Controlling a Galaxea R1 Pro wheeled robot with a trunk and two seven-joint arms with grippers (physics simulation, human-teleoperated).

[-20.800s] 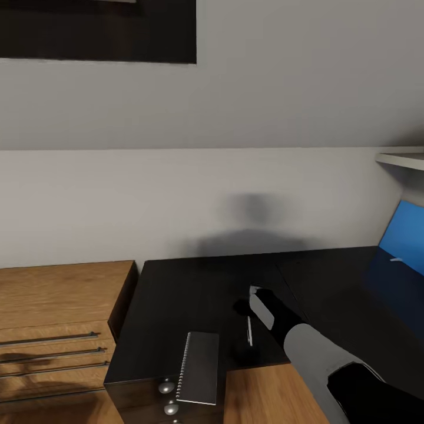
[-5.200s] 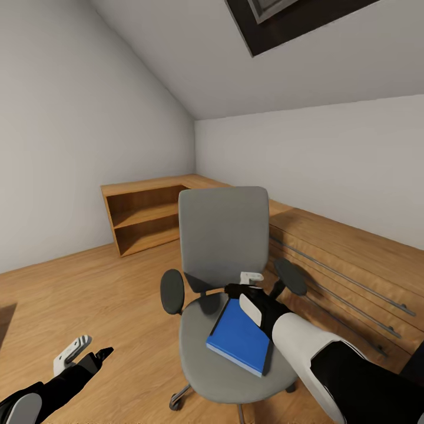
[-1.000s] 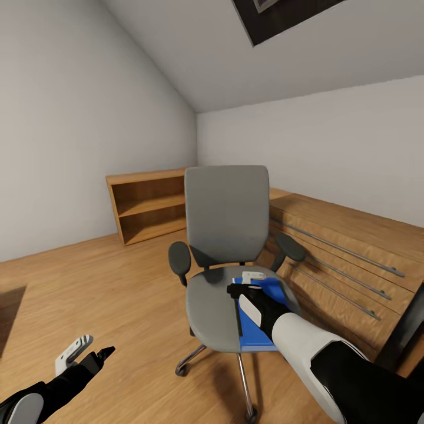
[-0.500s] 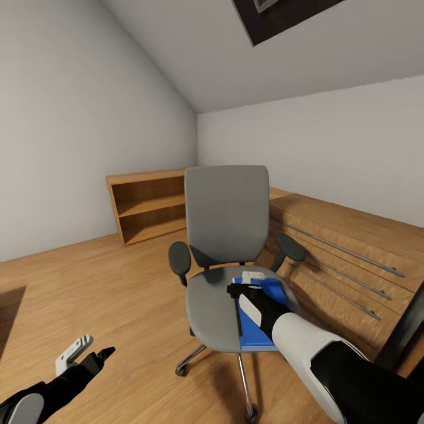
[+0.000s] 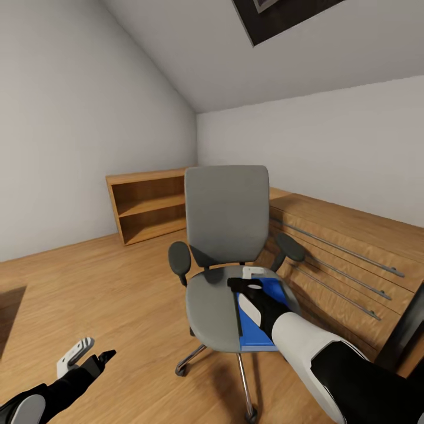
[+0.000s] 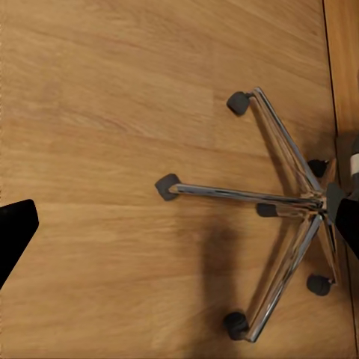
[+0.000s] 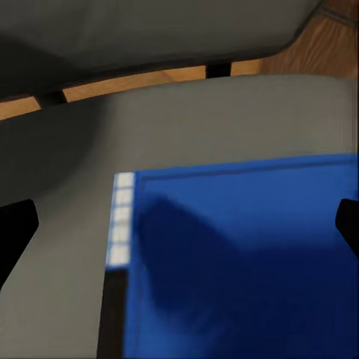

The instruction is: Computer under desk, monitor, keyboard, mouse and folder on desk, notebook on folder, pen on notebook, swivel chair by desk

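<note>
The swivel chair (image 5: 227, 212) stands in the middle of the head view, its grey seat (image 5: 209, 306) facing me. A bright blue folder (image 5: 275, 293) with a black spine lies flat on the seat's right half. My right gripper (image 5: 244, 280) hovers open just over the folder's far end. In the right wrist view the folder (image 7: 247, 262) lies on the seat (image 7: 187, 127) between widely spread fingers. My left gripper (image 5: 91, 352) hangs open low at the left, above the floor. Its wrist view looks down on the chair's chrome star base (image 6: 284, 202).
A light wooden dresser (image 5: 347, 247) with long bar handles runs along the right wall, close behind the chair. An open wooden shelf (image 5: 147, 209) stands in the far corner. A dark panel (image 5: 412, 330) cuts in at the right edge. Open wood floor (image 5: 118, 282) lies to the left.
Since the first frame the view has turned from the desk to the chair. In the last second my right gripper edged forward over the folder and the left gripper sank slightly.
</note>
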